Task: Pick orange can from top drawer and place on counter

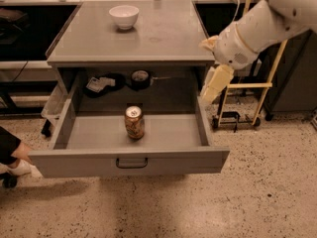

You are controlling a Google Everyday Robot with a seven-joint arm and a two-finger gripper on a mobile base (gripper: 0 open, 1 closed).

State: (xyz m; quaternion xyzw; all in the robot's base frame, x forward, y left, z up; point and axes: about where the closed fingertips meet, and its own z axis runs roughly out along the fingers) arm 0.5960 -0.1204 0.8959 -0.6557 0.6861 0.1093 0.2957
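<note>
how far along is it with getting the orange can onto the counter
Done: the top drawer is open. In hand: the gripper hangs by its right wall, apart from the orange can standing upright inside. Left: grasp, lift, set it on the counter.

Inside top drawer (74,162) stands orange can (134,122); gripper (214,85) hovers at right.

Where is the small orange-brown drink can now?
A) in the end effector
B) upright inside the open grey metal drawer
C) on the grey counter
B: the small orange-brown drink can stands upright inside the open grey metal drawer, while the pale end effector hangs apart beside the drawer's right wall.
</note>
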